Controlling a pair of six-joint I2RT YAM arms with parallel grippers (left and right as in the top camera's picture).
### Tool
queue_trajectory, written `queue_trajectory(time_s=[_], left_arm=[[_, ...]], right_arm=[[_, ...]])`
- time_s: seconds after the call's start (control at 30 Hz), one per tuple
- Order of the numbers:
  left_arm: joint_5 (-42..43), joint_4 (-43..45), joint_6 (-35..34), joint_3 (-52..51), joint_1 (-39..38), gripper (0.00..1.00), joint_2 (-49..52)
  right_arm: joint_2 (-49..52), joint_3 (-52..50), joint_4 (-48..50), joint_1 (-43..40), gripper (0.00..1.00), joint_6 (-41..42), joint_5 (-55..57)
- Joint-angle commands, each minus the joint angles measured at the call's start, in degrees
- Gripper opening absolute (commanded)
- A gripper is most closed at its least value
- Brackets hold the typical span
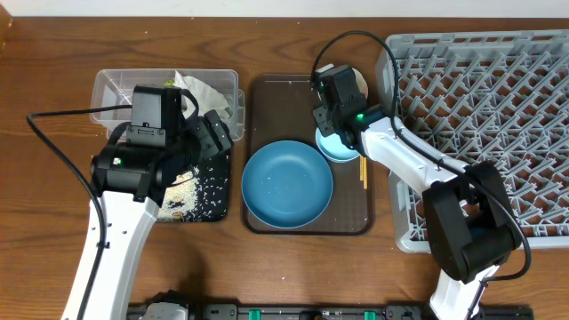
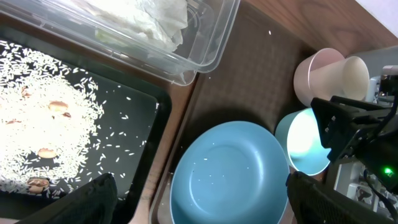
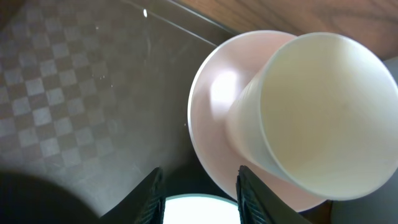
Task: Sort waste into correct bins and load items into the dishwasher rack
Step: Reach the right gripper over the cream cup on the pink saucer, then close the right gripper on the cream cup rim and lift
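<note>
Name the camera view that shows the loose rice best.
Left wrist: the rice fills the left of the picture, spread grain by grain over the black tray. Overhead shows only a strip of it; the rest lies under the left gripper and its arm. Right wrist shows none.
</note>
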Motion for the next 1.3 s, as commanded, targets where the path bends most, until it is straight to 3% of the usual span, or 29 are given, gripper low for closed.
queue_trajectory(time_s=[0.0,0.37,0.7,1.07,1.2,1.27], left_arm=[[-0.3,-0.1,0.4,1.3,0.3,0.90,0.3],[-0.3,-0.1,0.4,1.3,0.3,0.90,0.3],[-0.3,-0.1,0.4,1.3,0.3,0.90,0.3],[-0.3,-0.1,0.4,1.3,0.3,0.90,0.3],[-0.3,-0.1,0.4,1.3,0.3,0.90,0.3],[-0.3,-0.1,0.4,1.3,0.3,0.90,0.3]], right_arm=[[-1.0,1.0,0.8,-0.3,0.38,-0.5,0.3],[-11.6,1.2,1.7,-1.0,0.40,-1.6,0.6],[-6.4,1.1,1.5,-2.0,0.39,-1.6,-0.5],[-0.3,1.1,1.8,-2.1,0.47,-1.6,-0.5],[-0.4,1.1,2.2,-2.2,0.45,-1.6,-0.5],[-0.4,1.1,2.0,-2.2,0.39,-1.6,-0.5]])
